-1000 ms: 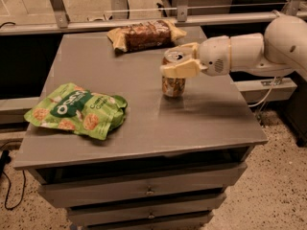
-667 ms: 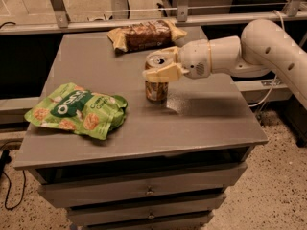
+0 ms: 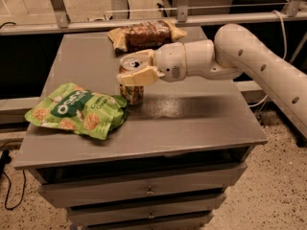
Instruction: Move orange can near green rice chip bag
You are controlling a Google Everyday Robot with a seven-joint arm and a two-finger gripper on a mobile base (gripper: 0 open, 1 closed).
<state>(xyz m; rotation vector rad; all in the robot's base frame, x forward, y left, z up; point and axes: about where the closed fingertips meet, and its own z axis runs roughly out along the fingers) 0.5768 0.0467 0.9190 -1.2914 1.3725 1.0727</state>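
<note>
On the far left I see a black cord [image 3: 5, 178] hanging down by the floor. Next comes the gray counter [image 3: 192, 123], which has drawers [image 3: 148, 190] under it.

The green rice chip bag [image 3: 76, 110] lies flat on the left part of the counter. It has white letters on a dark green patch and little round chips drawn on it.

Just to the right of the bag stands the orange can [image 3: 132, 92]. It is upright, with its silver top facing up. The can is right beside the bag's right edge, so close that I cannot tell if they touch. The bottom of the can is down at the counter top.

My hand [image 3: 130, 67] is closed around the top part of the can. One pale finger [image 3: 136, 77] goes across the front of it and the other sits behind the rim.

Behind the can, at the back edge of the counter, lies a brown snack bag [image 3: 144, 35] with tan ends. It is well apart from the green one.

The fat white arm [image 3: 240, 56] comes in from the right side and reaches over the counter to the can.
</note>
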